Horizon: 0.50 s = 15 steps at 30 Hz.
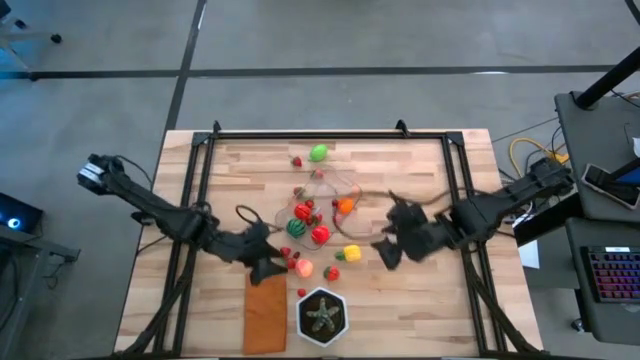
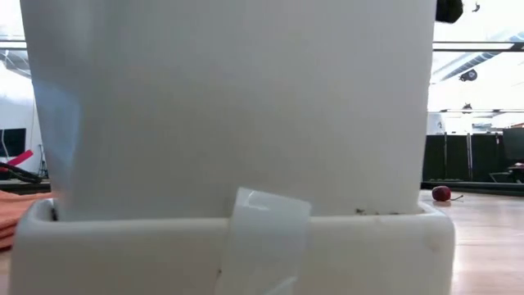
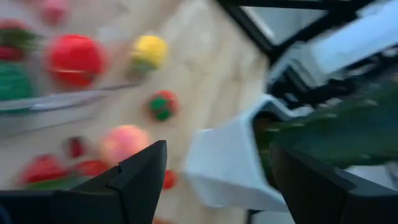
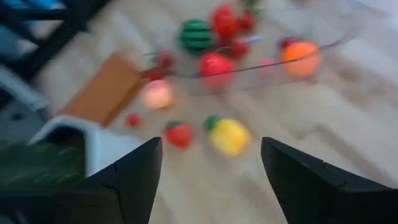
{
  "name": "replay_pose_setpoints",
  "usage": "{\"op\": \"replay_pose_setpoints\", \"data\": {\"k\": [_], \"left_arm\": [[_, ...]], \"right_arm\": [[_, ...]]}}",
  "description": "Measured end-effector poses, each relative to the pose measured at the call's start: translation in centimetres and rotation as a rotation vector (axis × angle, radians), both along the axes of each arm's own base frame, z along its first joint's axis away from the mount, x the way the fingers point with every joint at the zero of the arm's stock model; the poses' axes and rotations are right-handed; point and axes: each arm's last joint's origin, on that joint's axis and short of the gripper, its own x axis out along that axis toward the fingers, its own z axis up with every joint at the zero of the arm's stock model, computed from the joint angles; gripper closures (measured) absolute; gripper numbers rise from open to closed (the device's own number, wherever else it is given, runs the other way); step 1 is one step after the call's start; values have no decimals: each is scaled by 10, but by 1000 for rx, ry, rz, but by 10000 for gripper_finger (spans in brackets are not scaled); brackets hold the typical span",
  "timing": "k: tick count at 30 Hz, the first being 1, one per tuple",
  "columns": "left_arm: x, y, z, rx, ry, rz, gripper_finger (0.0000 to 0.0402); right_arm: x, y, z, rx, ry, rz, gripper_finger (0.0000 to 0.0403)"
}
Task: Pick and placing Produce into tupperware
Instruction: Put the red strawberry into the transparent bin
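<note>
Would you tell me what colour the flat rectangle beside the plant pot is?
Orange-brown; the flat rectangle shows best in the high view.

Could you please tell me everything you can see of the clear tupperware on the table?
The tupperware is a clear, colourless plastic container with rounded corners, open-topped, resting near the middle of the wooden table. Its thin rim shows as a faint outline. Inside lie several toy pieces: a striped dark green one, red ones and an orange one. A yellow piece and other produce lie outside it. Neither gripper touches it.
</note>
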Motion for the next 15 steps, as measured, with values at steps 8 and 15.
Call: {"op": "replay_pose_setpoints", "data": {"k": [8,15], "left_arm": [[11,-42,-3,-42,-86,-150,133],[-26,-13,13,79,92,-136,133]], "right_arm": [[-14,40,8,-120,-146,135,138],[-16,46,10,-29,-158,134,138]]}}
